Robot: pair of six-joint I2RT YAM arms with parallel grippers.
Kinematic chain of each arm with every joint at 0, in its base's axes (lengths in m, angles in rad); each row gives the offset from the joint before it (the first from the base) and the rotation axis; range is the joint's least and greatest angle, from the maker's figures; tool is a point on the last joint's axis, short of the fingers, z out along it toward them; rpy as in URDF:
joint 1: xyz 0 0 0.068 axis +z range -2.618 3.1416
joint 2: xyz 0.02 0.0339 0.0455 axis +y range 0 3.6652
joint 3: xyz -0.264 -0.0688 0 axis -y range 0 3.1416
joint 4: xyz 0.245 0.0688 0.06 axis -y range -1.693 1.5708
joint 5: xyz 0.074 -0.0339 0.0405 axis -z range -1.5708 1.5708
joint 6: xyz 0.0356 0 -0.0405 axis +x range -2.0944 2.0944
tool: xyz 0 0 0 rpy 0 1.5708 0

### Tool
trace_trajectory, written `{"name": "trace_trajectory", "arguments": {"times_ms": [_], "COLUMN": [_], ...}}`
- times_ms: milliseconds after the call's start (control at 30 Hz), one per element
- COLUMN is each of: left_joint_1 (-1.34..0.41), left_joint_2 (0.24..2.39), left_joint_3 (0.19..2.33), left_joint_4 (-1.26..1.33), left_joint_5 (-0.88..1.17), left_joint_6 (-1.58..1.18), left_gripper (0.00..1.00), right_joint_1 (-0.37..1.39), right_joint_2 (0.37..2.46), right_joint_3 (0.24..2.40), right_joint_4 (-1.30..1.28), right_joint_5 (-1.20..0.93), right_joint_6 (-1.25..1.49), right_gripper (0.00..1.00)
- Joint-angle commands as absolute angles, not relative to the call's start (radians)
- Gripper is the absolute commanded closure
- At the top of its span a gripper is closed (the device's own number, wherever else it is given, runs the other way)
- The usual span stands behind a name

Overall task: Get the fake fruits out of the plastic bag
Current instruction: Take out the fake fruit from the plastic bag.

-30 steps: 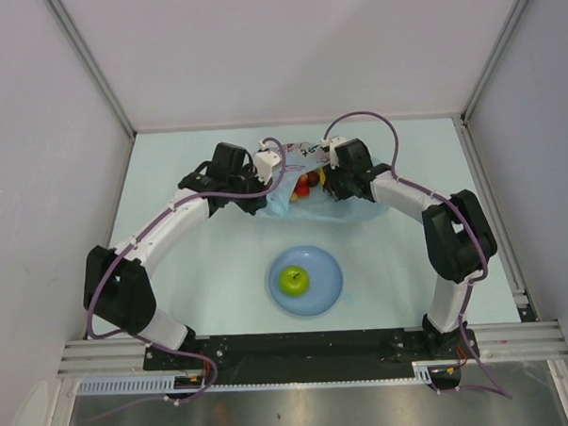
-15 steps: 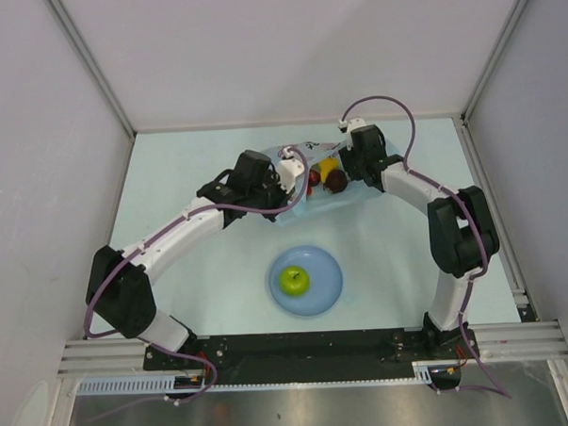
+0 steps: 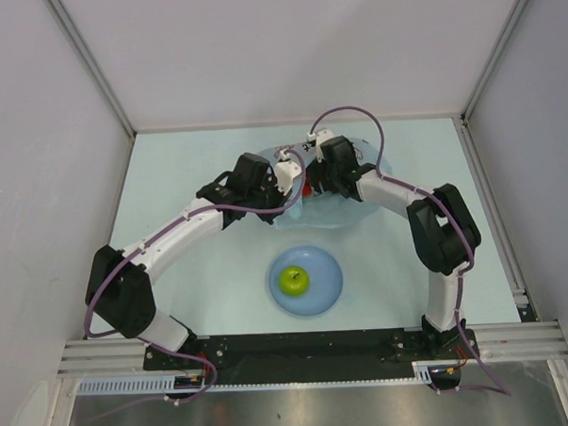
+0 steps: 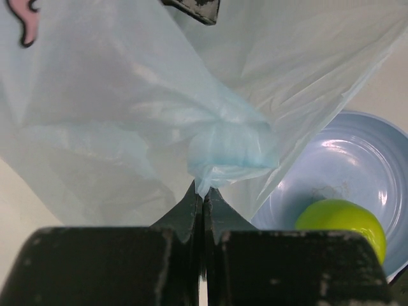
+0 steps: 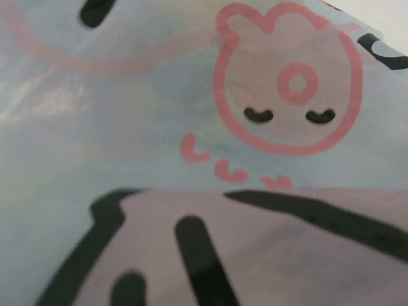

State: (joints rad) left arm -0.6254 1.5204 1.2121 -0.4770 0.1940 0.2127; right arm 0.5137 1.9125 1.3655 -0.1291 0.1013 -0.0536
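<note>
Left wrist view showed the left gripper (image 4: pixel 203 191) clamped tight, its two dark fingers (image 4: pixel 185 213) pressed together with no gap and pinching a bunched fold of the plastic bag (image 4: pixel 127 115). From that pinch the pale blue film fanned upward and to both sides, creased and translucent. Past the film, at the lower right of that view, the green apple (image 4: pixel 341 226) lay on the light-blue plate (image 4: pixel 357 153), apart from the bag. In the right wrist view the camera was pressed so close to the bag that only its print showed: a pink cartoon face (image 5: pixel 290 95) with two closed eyes, above thick black outlines (image 5: pixel 191 255). No fingers appeared there, so whether the right gripper was released or clenched could not be told. From above, the left gripper (image 3: pixel 287 170) and the right gripper (image 3: pixel 315 174) sat just beside each other over the bag (image 3: pixel 336 214), which lay at the far middle of the table (image 3: pixel 192 274). The fingers themselves were too small to read in that view. The left arm (image 3: pixel 172 237) curved in from the near left corner and the right arm (image 3: pixel 436 230) from the near right. Nearer the bases, between the two arms, the plate (image 3: pixel 325 296) rested on the table with the apple (image 3: pixel 293 280) at its centre.
</note>
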Motion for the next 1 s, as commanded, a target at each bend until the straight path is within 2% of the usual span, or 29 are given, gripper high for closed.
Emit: {"name": "trace_trajectory", "arguments": {"times_ms": [0,333,433,533,567,733,833,967], "left_joint_1": [-0.623,-0.623,-0.623,-0.623,-0.623,-0.621,-0.621,-0.618], "left_joint_2": [1.474,1.47,1.471,1.471,1.471,1.468,1.471,1.456], "left_joint_3": [1.209,1.184,1.186,1.187,1.186,1.177,1.173,1.157], "left_joint_4": [-0.446,-0.454,-0.454,-0.454,-0.451,-0.439,-0.434,-0.431], "left_joint_5": [0.202,0.198,0.196,0.195,0.193,0.192,0.173,0.144], "left_joint_6": [0.192,0.206,0.206,0.209,0.209,0.212,0.213,0.218], "left_gripper": [1.0,1.0,1.0,1.0,1.0,1.0,1.0,1.0], "right_joint_1": [0.508,0.496,0.489,0.489,0.488,0.495,0.495,0.495], "right_joint_2": [1.986,2.082,2.098,2.095,2.085,1.973,1.859,1.642], "right_joint_3": [1.419,1.448,1.447,1.447,1.448,1.448,1.448,1.425], "right_joint_4": [-0.066,-0.051,-0.035,-0.011,-0.008,-0.058,-0.193,-0.317], "right_joint_5": [0.274,0.325,0.318,0.345,0.347,0.284,0.136,-0.07], "right_joint_6": [-0.083,-0.205,-0.248,-0.276,-0.279,-0.256,-0.181,-0.143], "right_gripper": [0.15,0.12,0.16,0.29,0.39,0.53,0.81,0.93]}}
